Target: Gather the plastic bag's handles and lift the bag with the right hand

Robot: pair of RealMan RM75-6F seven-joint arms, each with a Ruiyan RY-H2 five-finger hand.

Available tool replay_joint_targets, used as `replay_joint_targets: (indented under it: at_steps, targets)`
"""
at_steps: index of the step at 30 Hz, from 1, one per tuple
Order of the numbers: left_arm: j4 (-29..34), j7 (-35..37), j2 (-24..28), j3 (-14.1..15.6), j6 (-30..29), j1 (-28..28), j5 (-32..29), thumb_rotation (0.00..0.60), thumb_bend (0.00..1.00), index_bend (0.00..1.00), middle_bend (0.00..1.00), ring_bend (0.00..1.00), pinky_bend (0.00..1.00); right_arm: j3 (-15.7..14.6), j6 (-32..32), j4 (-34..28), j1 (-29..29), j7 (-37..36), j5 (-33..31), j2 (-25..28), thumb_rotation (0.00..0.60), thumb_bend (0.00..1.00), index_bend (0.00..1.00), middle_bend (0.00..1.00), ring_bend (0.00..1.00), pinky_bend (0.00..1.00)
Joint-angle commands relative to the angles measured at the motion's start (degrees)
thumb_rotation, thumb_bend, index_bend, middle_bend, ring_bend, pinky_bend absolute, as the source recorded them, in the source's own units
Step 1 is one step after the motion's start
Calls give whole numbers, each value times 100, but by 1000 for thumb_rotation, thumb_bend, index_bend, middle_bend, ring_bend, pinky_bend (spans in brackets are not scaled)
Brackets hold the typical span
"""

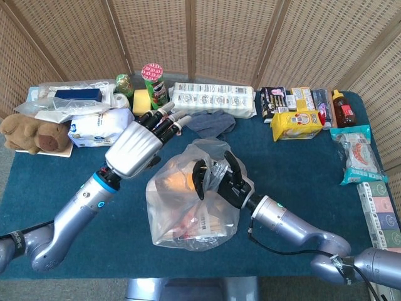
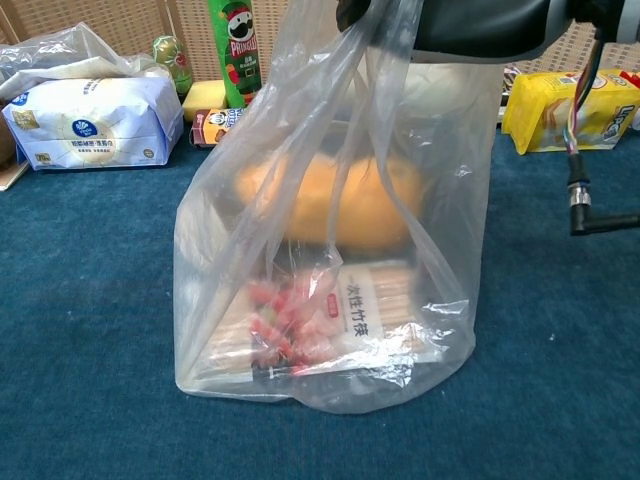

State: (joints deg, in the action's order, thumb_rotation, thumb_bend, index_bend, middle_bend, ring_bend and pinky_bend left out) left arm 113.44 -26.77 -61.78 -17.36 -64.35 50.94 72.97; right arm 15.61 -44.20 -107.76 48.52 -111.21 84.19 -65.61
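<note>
A clear plastic bag (image 1: pixel 191 207) (image 2: pixel 330 250) stands on the blue table, holding oranges, a pack of sticks and red-wrapped sweets. My right hand (image 1: pixel 219 179) (image 2: pixel 470 22) grips the bag's gathered handles at its top; the chest view shows only its dark underside at the upper edge. My left hand (image 1: pixel 141 141) hovers up and to the left of the bag with fingers spread, apart from it and holding nothing. The bag's bottom still rests on the table.
Along the back stand a white tissue pack (image 1: pixel 100 128), a Pringles can (image 1: pixel 153 84), a long white package (image 1: pixel 213 97) and yellow snack packs (image 1: pixel 294 122). A grey cloth (image 1: pixel 210 122) lies behind the bag. A teddy bear (image 1: pixel 31 135) sits far left, more packets far right.
</note>
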Motion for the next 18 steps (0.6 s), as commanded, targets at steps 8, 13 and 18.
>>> replay_joint_targets:
  at_steps: [8, 13, 18]
  targets:
    - [336, 283, 499, 580, -914, -1047, 749, 600, 119, 21, 132, 0, 235, 138, 68, -99, -33, -294, -128, 210, 281, 209, 488, 573, 589, 635]
    - [475, 315, 676, 971, -1227, -1592, 995, 600, 119, 21, 132, 0, 235, 239, 73, -198, -111, -406, -316, 364, 375, 210, 516, 600, 620, 667]
    - [426, 439, 666, 1284, -1364, -2022, 954, 600, 119, 21, 132, 0, 235, 391, 198, -382, -221, -415, -890, 568, 492, 215, 589, 671, 696, 741]
